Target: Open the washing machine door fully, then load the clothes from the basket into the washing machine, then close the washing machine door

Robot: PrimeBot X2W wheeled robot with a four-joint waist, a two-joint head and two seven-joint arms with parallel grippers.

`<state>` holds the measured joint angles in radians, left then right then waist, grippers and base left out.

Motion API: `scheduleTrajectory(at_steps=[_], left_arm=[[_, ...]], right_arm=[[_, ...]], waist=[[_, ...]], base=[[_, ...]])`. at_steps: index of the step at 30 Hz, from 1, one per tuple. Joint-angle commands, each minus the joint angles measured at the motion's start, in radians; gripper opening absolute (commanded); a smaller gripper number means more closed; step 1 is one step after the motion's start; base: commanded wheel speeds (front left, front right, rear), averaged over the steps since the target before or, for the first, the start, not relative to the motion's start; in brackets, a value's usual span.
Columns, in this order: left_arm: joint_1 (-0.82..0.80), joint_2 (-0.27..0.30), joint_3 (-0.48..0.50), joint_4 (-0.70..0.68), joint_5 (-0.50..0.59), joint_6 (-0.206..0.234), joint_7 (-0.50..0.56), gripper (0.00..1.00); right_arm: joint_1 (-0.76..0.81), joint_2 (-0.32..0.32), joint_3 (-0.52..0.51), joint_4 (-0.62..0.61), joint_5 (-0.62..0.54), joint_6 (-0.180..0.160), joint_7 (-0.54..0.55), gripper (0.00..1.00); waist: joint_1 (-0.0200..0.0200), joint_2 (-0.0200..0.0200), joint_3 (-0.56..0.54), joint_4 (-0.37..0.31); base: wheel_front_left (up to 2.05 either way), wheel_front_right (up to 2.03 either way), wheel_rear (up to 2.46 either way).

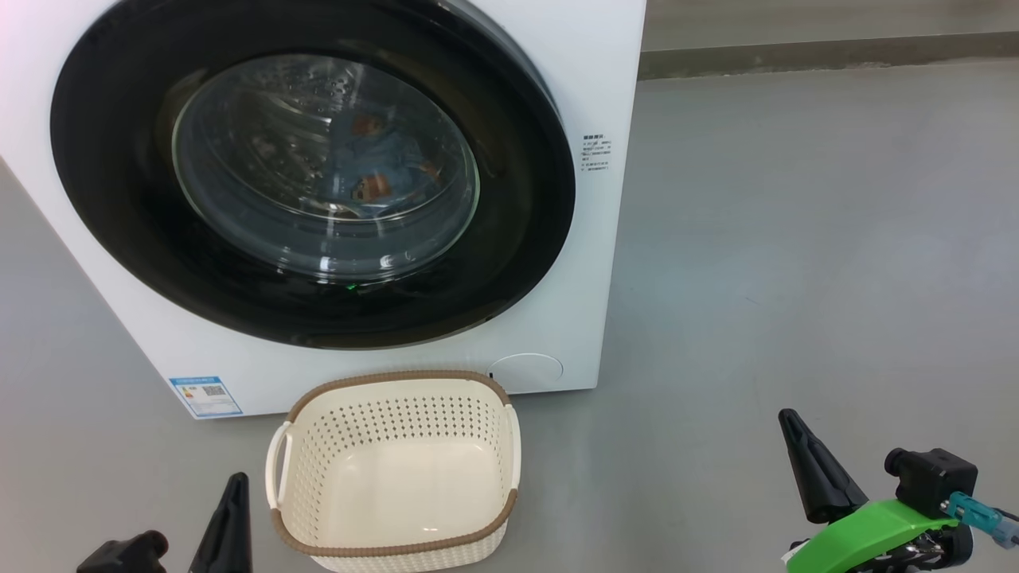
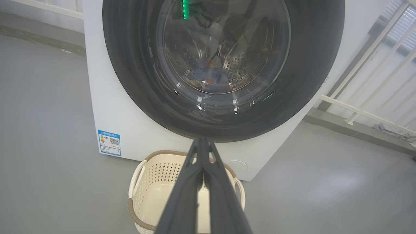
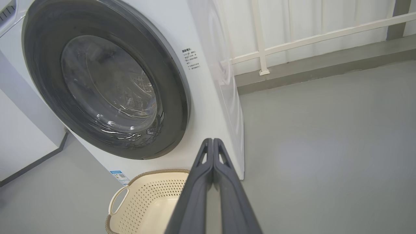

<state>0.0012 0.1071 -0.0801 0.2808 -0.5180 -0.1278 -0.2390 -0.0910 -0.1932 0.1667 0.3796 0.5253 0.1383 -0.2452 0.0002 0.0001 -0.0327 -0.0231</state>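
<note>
Evidently near done — washing machine door (image 1: 111,159) shut flush, blue printed clothes (image 1: 374,159) behind its glass, basket (image 1: 398,376) empty on the floor just before it — left tool (image 2: 202,144) and right tool (image 3: 213,144) pinched closed, empty, likely because nothing is left to carry.

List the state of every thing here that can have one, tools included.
washing machine door: shut.
clothes: inside the washing machine, behind the door.
basket: empty, upright on the floor.
left tool: shut, holding nothing.
right tool: shut, holding nothing.
</note>
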Motion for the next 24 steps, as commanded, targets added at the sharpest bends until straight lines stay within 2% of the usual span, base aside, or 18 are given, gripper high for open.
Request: scheduleTrajectory(at_steps=[1, 5, 24], left_arm=[[-0.029, 0.013, 0.016, -0.024, -0.028, 0.000, 0.008, 0.00], [-0.032, 0.011, 0.022, -0.025, -0.064, 0.000, 0.019, 0.00], [-0.046, -0.001, 0.050, -0.027, -0.236, 0.001, 0.074, 0.00]], right_arm=[[-0.031, -0.008, -0.014, -0.028, 0.033, 0.000, 0.010, 0.00], [-0.031, -0.002, -0.023, -0.031, 0.069, -0.001, 0.022, 0.00], [-0.031, 0.022, -0.066, -0.047, 0.238, -0.002, 0.078, 0.00]], waist=[[0.0012, -0.0001, 0.000, 0.000], [0.0000, -0.0001, 0.002, 0.001], [-0.0001, -0.0001, 0.008, 0.005]], base=[[0.00, 0.00, 0.00], [0.00, 0.00, 0.00], [0.00, 0.00, 0.00]])
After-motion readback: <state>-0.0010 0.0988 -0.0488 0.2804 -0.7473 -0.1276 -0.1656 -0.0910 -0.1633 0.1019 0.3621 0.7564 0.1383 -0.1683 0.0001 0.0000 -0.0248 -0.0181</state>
